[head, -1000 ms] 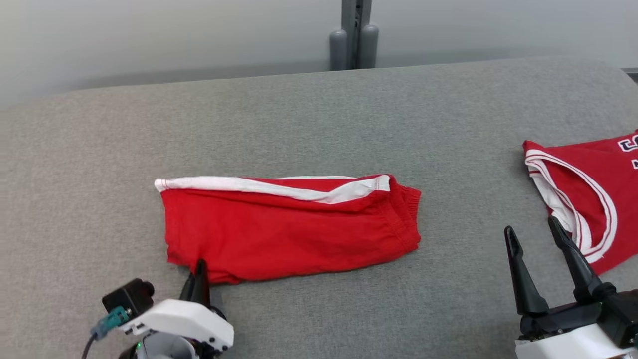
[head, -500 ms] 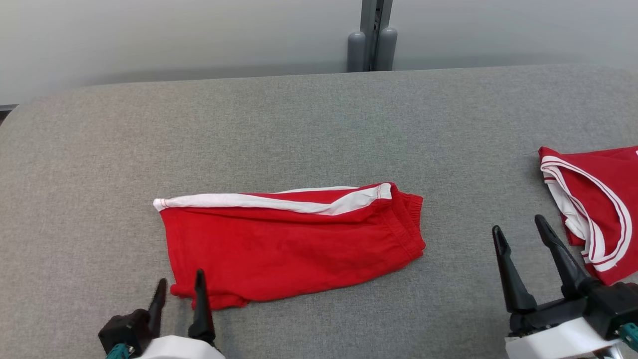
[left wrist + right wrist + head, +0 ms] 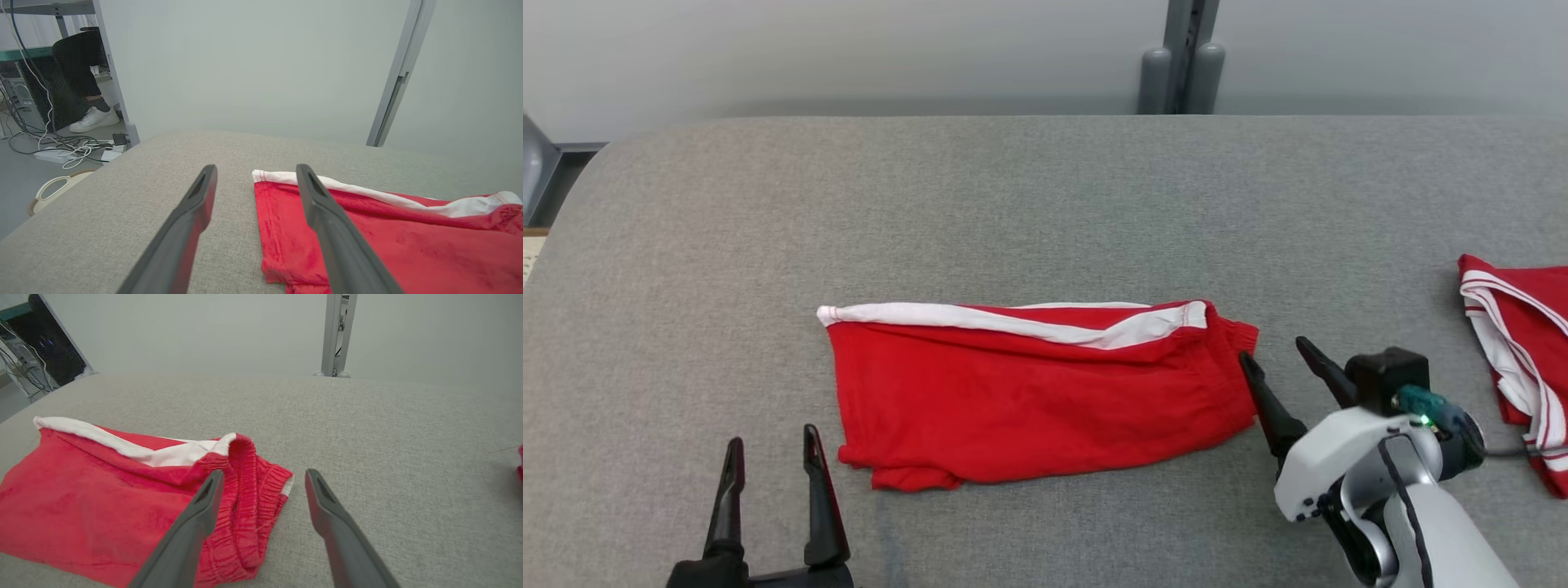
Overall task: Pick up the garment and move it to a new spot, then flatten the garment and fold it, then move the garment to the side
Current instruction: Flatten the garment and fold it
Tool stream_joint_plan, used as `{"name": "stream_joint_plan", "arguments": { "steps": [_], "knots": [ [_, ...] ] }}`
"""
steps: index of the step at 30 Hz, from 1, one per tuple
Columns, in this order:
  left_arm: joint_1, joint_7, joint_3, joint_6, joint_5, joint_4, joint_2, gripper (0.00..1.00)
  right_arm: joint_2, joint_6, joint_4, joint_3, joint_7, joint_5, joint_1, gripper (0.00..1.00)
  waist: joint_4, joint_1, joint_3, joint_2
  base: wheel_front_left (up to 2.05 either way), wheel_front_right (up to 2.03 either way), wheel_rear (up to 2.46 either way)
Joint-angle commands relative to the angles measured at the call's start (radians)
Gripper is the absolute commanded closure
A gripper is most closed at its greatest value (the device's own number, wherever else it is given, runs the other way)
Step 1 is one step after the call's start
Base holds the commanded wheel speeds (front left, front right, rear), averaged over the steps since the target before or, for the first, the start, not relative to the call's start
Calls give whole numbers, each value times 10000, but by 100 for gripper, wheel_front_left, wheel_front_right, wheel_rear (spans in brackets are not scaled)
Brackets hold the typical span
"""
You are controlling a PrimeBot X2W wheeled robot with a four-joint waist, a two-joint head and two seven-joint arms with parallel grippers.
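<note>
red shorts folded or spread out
Folded: the red shorts lie as one flat rectangle, layers doubled at the elastic waistband end, white stripe along the far edge.

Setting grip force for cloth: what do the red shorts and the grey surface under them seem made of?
Red shorts: soft knit, probably cotton jersey or terry, matte; slightly fuzzy face, gathered elastic waistband. Grey surface: woven upholstery-type fabric, matte; fine heathered weave, softly rounded corners suggest padding.
</note>
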Motion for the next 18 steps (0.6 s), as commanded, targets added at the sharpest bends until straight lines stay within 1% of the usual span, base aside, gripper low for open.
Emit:
{"name": "stream_joint_plan", "arguments": {
  "steps": [1,5,8,11,18],
  "knots": [
    [144,-44,85,-105,93,41,-19,0,-35,-3,179,-51,121,-114,-166,0,96,0,41,0,0,0,0],
    [165,-45,451,-559,344,345,-220,0,33,-3,1241,-361,653,-501,-728,0,329,0,59,0,0,0,0],
    [132,-45,670,-735,423,464,-291,0,38,-2,1782,-172,832,-66,-922,0,460,0,72,0,0,0,0],
    [140,-46,785,-802,435,540,-336,0,17,-3,2164,9,881,324,-1016,0,541,0,36,0,0,0,0],
    [140,-46,605,-664,109,524,-342,0,19,-3,3038,48,1191,749,-1090,0,566,0,21,0,0,0,0]
  ]
}}
